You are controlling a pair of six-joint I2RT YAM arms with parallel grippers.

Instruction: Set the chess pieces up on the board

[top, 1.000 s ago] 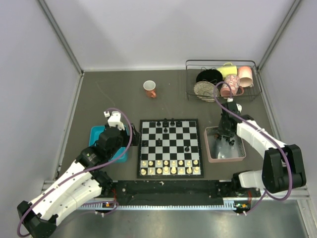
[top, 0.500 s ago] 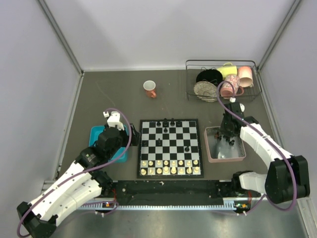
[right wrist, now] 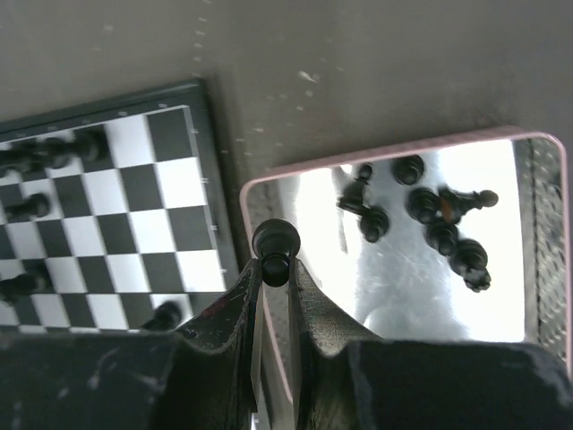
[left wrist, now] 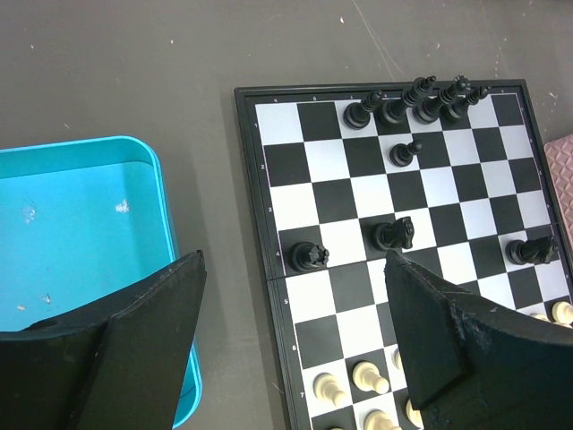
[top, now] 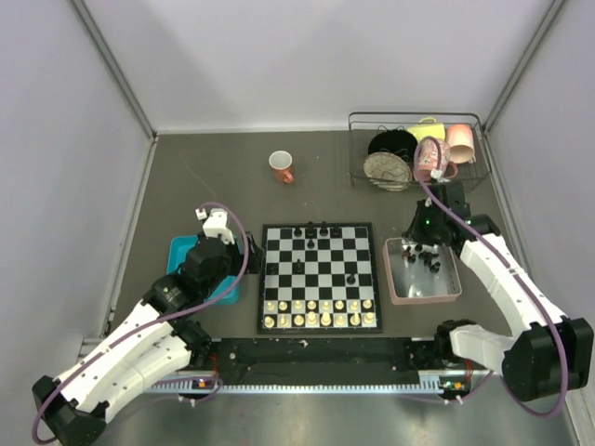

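Observation:
The board [top: 316, 279] lies between my arms. A few black chess pieces [left wrist: 412, 98] line its far row, and others [left wrist: 394, 235] stand scattered mid-board. Several more black pieces [right wrist: 430, 215] lie in the pink tray [top: 425, 300]. My right gripper [right wrist: 275, 269] is shut on a black pawn [right wrist: 276, 240], held above the tray's left rim [right wrist: 246, 193], close to the board's edge [right wrist: 208, 161]. My left gripper [left wrist: 295, 269] hangs open over the board's left border, with nothing between its fingers; a black rook [left wrist: 306, 257] stands below it.
Cream-white pieces [top: 319, 312] fill the board's two near rows. A teal tray [left wrist: 81, 233] sits left of the board. An orange cup [top: 281, 167] stands behind the board. A wire rack [top: 418, 149] with cups and bowls stands at the back right.
My right gripper has risen out of the pink tray and shifted to its far left rim, carrying the black pawn. The left arm has not moved.

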